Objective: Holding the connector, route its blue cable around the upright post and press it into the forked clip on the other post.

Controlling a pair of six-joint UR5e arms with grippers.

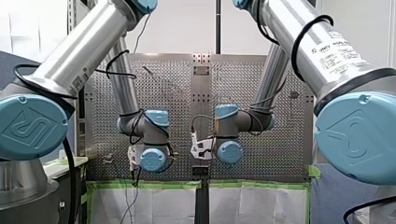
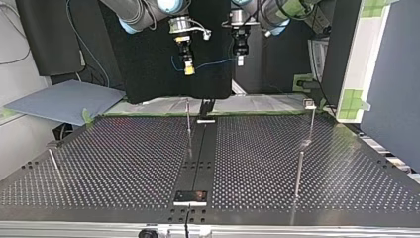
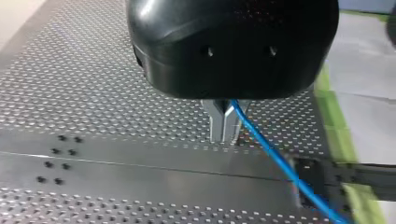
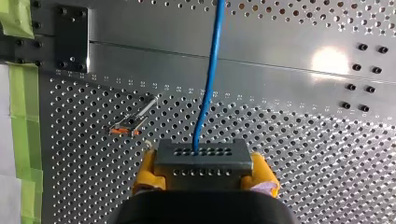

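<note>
Right jaws clamp the connector (image 4: 201,161); left jaws, together, pinch the cable (image 3: 280,161), with the contact half hidden.

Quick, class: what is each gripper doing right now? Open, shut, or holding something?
The left gripper: shut on the blue cable.
The right gripper: shut on the connector.
</note>
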